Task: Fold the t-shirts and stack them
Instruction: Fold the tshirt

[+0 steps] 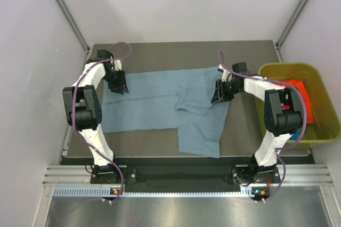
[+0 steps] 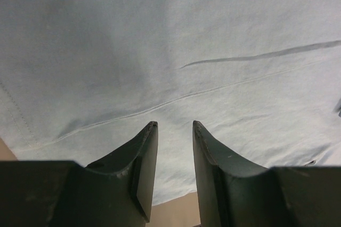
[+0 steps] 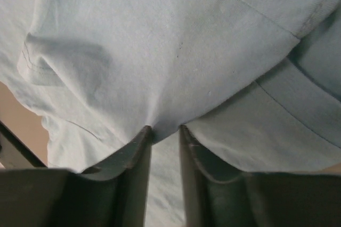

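A dark grey-brown table point(image 1: 245, 131) is seen in the middle of the top view, closed in by pale walls point(image 1: 176, 3) on three sides; a metal rail point(image 1: 186, 176) runs along its lower edge, where the two arm bases are bolted; one yellow-green bin point(image 1: 287, 67) is set at the right edge of the frame, just beside the table.

One grey-blue t-shirt point(image 1: 154, 102) is laid across the table from left of centre to right of centre, partly folded over itself near the middle, with one flap reaching toward the lower edge; one orange t-shirt point(image 1: 298, 87) is seen in the bin, and a sliver of magenta cloth point(image 1: 287, 107) beside it is mostly hidden by the right arm.

Two grippers are counted; the left gripper point(image 1: 116, 86) is held above the shirt's upper left part, its fingers point(image 2: 146, 152) held a little apart with nothing in the gap; the right gripper point(image 1: 218, 96) is at the shirt's right edge, with its fingertips point(image 3: 139, 142) still apart, closing at the cloth's folded edge.
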Controlling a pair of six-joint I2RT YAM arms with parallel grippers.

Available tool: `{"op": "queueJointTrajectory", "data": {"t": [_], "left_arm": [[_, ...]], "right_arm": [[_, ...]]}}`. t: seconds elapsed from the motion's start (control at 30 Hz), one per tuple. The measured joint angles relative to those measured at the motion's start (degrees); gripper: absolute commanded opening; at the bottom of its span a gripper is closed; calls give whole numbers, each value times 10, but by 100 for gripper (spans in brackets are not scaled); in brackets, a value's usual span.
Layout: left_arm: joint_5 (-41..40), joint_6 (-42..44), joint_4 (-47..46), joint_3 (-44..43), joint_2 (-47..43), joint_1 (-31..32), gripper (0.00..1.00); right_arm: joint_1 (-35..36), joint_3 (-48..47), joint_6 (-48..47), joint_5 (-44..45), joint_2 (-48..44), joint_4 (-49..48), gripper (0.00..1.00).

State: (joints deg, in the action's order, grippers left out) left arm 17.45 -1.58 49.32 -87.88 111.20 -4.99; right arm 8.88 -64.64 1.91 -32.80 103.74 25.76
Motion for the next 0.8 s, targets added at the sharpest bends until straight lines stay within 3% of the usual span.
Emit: {"op": "queueJointTrajectory", "data": {"t": [0.1, 0.17, 0.8], "left_arm": [[-4, 0, 0, 0, 0, 0, 37], [-4, 0, 0, 0, 0, 0, 37], [1, -2, 0, 0, 0, 0, 36]], "right_arm": [[4, 0, 4, 0, 4, -2, 5], [6, 0, 7, 1, 4, -3, 0], [7, 13, -26, 56, -68, 15, 0]]}}
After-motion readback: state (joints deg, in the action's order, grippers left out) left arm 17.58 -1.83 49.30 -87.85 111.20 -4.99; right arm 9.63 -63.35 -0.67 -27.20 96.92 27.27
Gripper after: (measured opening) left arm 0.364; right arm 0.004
